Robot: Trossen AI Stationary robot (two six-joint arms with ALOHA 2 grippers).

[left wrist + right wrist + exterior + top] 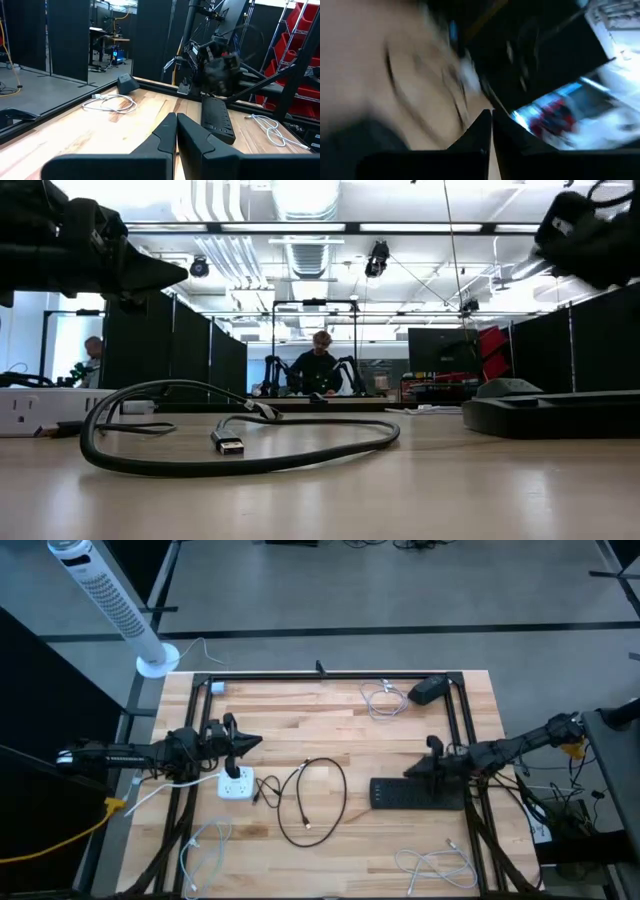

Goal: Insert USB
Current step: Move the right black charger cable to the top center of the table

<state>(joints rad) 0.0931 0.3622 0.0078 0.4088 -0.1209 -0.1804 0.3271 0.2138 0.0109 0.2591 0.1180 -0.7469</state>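
Note:
A black USB cable (320,802) lies in a loop at the table's middle; one metal plug (228,445) rests flat on the wood inside the loop. A white power strip (237,784) lies to its left and a long black socket box (415,794) to its right. My left gripper (252,743) hovers shut above the table just beyond the power strip, its fingers (170,131) pressed together with nothing between them. My right gripper (409,772) is moving fast, shut, over the black box's far left corner, also with nothing in it (491,120).
White cable bundles lie at the far middle (384,700), near left (212,843) and near right (438,865). A black adapter (430,690) sits far right. A black frame (330,675) borders the table. A white tower fan (110,602) stands beyond the far left corner.

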